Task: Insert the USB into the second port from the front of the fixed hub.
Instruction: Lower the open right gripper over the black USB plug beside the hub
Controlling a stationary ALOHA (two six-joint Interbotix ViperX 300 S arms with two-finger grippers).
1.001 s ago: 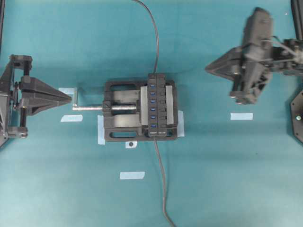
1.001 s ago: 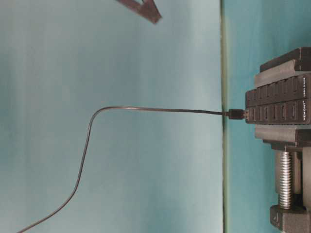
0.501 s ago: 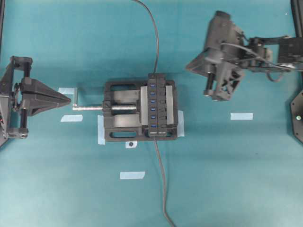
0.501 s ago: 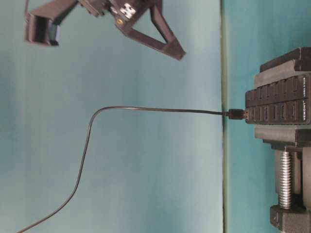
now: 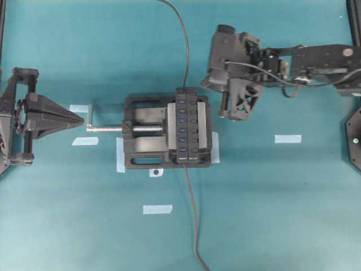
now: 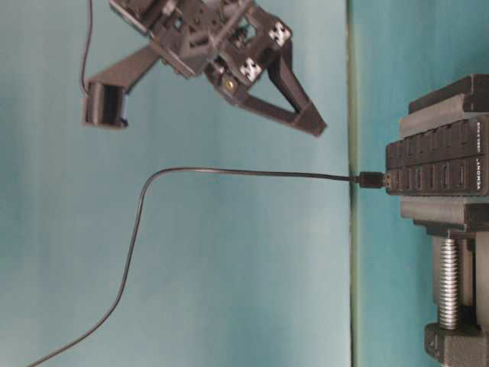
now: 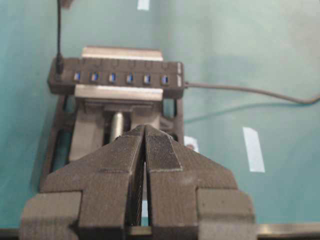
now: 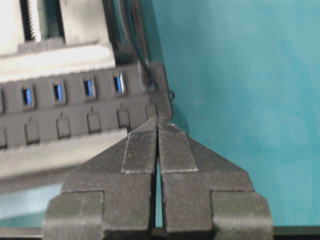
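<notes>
1. USB plug [image 6: 372, 180] sat already seated in the end of the hub [image 5: 188, 125], right-center of the table-level view, its thin cable [image 6: 229, 173] trailing left and down.
2. Hub lay clamped in the vise [image 5: 148, 131] at center of the overhead view, blue slots in a row.
3. Right gripper [image 8: 158, 121] had its pincer pressed together, holding nothing, tip just above the hub's end by the switches; in the overhead view it was upper right of the vise.
4. Left gripper [image 7: 144, 128] was also pressed together and empty, at the left edge of the overhead view, pointing at the vise screw [image 5: 107, 128].
5. Tape strips [image 5: 287, 138] dotted the teal table [image 5: 282, 214].
</notes>
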